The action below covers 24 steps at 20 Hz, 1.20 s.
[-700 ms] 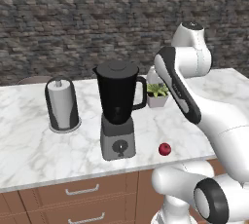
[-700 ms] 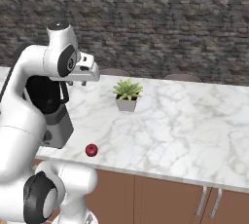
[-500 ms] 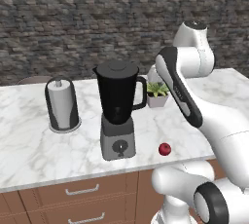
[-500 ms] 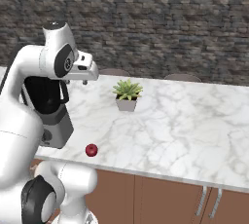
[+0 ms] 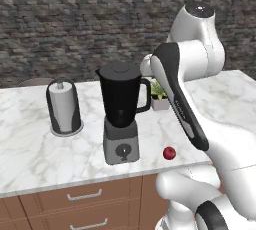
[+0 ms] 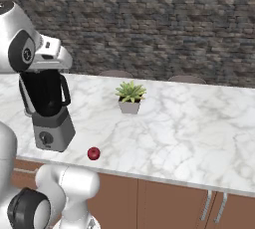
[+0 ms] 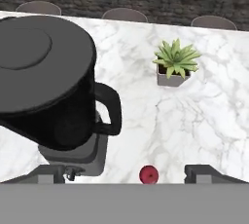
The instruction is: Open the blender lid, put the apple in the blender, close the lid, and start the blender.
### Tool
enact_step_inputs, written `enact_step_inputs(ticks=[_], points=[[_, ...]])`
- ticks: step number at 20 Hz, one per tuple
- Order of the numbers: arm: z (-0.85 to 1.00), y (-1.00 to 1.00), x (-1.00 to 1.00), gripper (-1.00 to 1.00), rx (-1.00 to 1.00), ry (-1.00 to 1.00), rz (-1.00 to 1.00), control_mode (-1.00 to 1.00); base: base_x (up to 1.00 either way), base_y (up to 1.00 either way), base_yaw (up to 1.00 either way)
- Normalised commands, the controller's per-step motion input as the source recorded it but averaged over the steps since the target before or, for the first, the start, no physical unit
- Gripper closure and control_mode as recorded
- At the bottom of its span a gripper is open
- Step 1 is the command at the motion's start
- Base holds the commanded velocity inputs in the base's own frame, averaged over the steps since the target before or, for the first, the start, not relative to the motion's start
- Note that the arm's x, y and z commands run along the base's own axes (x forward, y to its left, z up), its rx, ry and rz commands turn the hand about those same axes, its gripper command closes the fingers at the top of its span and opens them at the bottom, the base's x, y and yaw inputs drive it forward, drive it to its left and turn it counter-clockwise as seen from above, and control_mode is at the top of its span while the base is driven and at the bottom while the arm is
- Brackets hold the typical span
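Note:
The blender (image 5: 120,110) stands near the counter's front edge, a black jar with a side handle on a grey base (image 6: 52,131) with a round dial. Its dark grey lid (image 5: 119,68) sits flat on the jar; from the hand it appears as a wide disc (image 7: 30,47) at upper left. The apple (image 5: 169,153), small and dark red, lies on the marble to the right of the base, also at apple (image 6: 93,153) and apple (image 7: 149,174). My gripper (image 7: 129,175) hangs open above the counter, just right of the jar's top, its fingertips (image 7: 51,173) wide apart with nothing between them.
A white paper-towel roll (image 5: 64,106) in a dark holder stands left of the blender. A small potted plant (image 6: 130,96) sits behind and to the right. Marble counter (image 6: 189,128) stretches right; drawers run below its front edge. A stone wall closes the back.
My hand has drifted left and a little up, closer to the top of the blender jar. The blender, the apple and the plant have stayed where they were.

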Motion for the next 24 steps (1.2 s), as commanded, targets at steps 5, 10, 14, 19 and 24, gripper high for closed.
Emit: enact_step_inputs(ticks=[5, 10, 14, 19, 24], points=[[0.28, 0.92, 0.17, -1.0, -0.02, 0.02, 0.0, -1.0, 0.0, 0.0, 0.0], [-0.16, 0.2, 0.35, -1.0, 0.0, 0.12, 0.07, -1.0, 0.0, 0.0, 0.0], [-0.1, 0.37, 0.38, -1.0, 0.0, 0.14, 0.02, -1.0, 0.0, 0.0, 0.0], [-0.08, 0.45, 0.27, -1.0, 0.0, 0.09, 0.0, -1.0, 0.0, 0.0, 0.0], [-0.13, 0.03, 0.23, -1.0, 0.0, 0.02, 0.0, -1.0, 0.0, 0.0, 0.0]])
